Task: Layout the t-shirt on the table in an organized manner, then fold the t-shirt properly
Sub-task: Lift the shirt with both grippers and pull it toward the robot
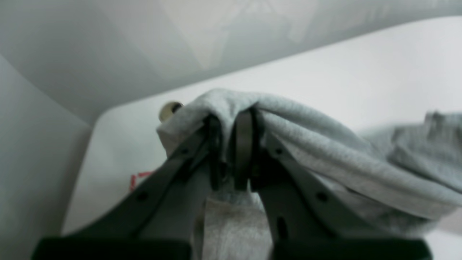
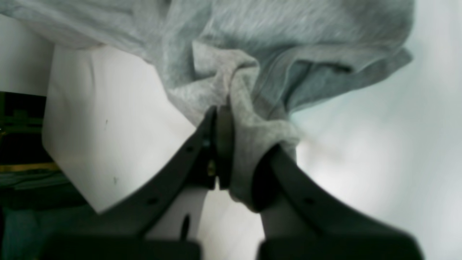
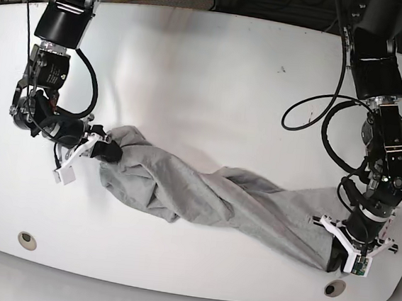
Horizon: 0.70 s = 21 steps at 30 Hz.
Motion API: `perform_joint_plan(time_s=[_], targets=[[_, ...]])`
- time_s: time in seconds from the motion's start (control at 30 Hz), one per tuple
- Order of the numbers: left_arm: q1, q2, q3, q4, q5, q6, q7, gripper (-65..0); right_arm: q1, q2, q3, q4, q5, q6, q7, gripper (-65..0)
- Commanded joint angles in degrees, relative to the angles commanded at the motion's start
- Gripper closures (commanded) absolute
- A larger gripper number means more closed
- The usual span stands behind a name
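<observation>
Laying out: the shirt point(image 3: 211, 198) is stretched in a twisted rope between both grippers.
The left gripper point(image 1: 231, 151) and right gripper point(image 2: 234, 151) each pinch an end of it above the table point(image 3: 194, 71); next, I judge, untwist and spread it flat.

We are finding no text, label, brand or number that can be read in any of the three views. We are seeing only a short run of red dashed marking point(image 1: 139, 178) on the table point(image 1: 325, 72) in the left wrist view, beside the gripper's finger, and it is forming no letter or figure. We are not making out any print on the t-shirt point(image 3: 211, 198), which is showing plain grey cloth throughout.
</observation>
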<state>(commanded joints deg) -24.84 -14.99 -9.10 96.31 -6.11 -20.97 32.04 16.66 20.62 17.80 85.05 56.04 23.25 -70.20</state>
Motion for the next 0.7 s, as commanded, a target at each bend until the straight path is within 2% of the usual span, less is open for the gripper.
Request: perform_joint_plan(time_s=[0.5, 0.7], targets=[[-9.1, -1.7, 0.4, -0.2, 0.1, 0.0, 0.2, -2.9, 10.6, 1.7, -0.5, -0.4, -2.3, 0.18, -0.2, -0.1], [-15.0, -1.5, 0.4, -0.3, 0.1, -0.1, 4.8, -3.0, 15.8, 3.1, -3.0, -4.8, -2.3, 0.26, -0.1, -0.1]])
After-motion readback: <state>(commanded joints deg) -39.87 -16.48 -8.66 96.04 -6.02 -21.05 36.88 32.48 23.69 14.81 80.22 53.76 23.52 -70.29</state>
